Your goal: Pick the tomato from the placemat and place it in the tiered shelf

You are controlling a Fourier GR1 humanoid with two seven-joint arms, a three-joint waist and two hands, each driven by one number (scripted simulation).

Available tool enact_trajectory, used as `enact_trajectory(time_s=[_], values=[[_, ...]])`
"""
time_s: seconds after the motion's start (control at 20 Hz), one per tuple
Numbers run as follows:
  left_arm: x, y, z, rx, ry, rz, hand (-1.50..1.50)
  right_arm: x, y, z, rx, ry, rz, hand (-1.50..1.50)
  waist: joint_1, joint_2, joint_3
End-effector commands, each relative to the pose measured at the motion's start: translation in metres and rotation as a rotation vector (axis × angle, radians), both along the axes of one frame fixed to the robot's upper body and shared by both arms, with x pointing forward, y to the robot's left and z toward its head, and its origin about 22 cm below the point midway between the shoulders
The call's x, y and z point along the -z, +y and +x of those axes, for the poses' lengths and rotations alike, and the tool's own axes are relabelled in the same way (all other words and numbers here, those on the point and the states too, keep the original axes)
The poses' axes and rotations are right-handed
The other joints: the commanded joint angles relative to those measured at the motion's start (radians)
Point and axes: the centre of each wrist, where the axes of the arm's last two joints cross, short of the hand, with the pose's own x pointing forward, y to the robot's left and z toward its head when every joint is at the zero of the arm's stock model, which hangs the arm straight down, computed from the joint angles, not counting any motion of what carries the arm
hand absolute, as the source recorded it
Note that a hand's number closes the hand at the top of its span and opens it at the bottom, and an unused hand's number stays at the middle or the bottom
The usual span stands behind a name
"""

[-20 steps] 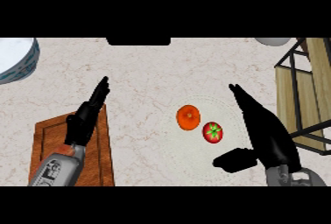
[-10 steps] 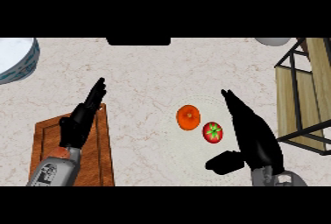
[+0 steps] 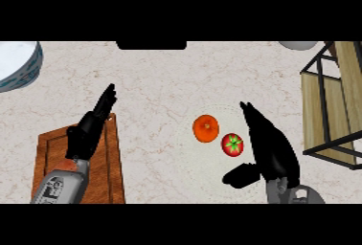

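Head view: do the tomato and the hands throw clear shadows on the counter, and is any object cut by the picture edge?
Head view: flat light, no clear shadows under the tomato or right hand; the bowl at left and tiered shelf at right are cut by the edges.

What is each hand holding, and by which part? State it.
Nothing is held. The right hand is open beside the tomato; the left hand is open over the board.

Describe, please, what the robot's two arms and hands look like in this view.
Both hands are black, with slim fingers and a thumb: the left hand and the right hand. Each sits on a grey forearm; the left forearm shows small dark markings on its casing.
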Motion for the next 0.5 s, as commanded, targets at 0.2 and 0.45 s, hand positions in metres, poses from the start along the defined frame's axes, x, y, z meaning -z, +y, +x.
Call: enact_trajectory(time_s=[0.2,0.45], values=[[0.008,-0.019,-0.008,0.003,0.004,-0.004,0.0,0.016,0.007,-0.006,0.003,0.051,-0.041,-1.5,-0.001,0.0,0.0],[-0.011,0.015,0.012,-0.007,0.015,-0.007,0.0,0.043,0.013,0.021,0.008,0.052,-0.055,-1.5,0.001,0.001,0.0]])
